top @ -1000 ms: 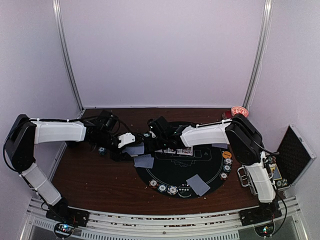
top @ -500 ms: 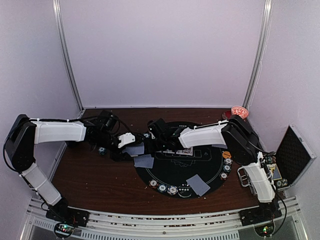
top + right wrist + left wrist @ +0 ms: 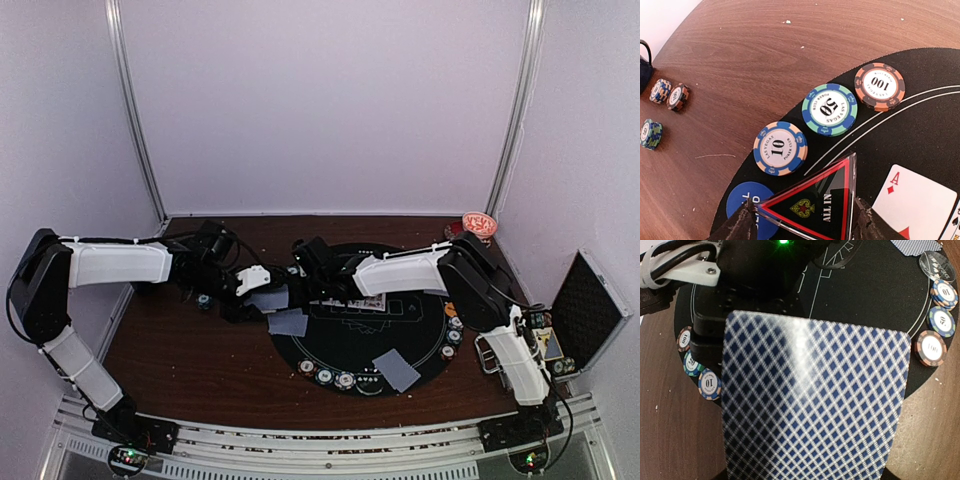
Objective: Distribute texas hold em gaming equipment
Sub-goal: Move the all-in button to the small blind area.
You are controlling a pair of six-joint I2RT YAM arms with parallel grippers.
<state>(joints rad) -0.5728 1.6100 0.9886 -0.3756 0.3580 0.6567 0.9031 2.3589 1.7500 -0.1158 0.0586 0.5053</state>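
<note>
Two grips: left hand (image 3: 262,288) closed on a playing card (image 3: 812,400), right hand (image 3: 805,220) pinching the triangle marker (image 3: 812,202); case (image 3: 590,310) stands open.

Soft, even light from above fills the overhead view. The pale walls (image 3: 320,100) look washed-out lilac, and the dark worktop (image 3: 190,350) carries only faint shadows. At the left wrist the playing card (image 3: 810,405) is sharp, with a white glare streak down it. At the right wrist the poker chips (image 3: 830,110) are crisp and the red triangle marker (image 3: 812,205) softer.

Pale walls (image 3: 320,100), brown wooden table (image 3: 190,360)
</note>
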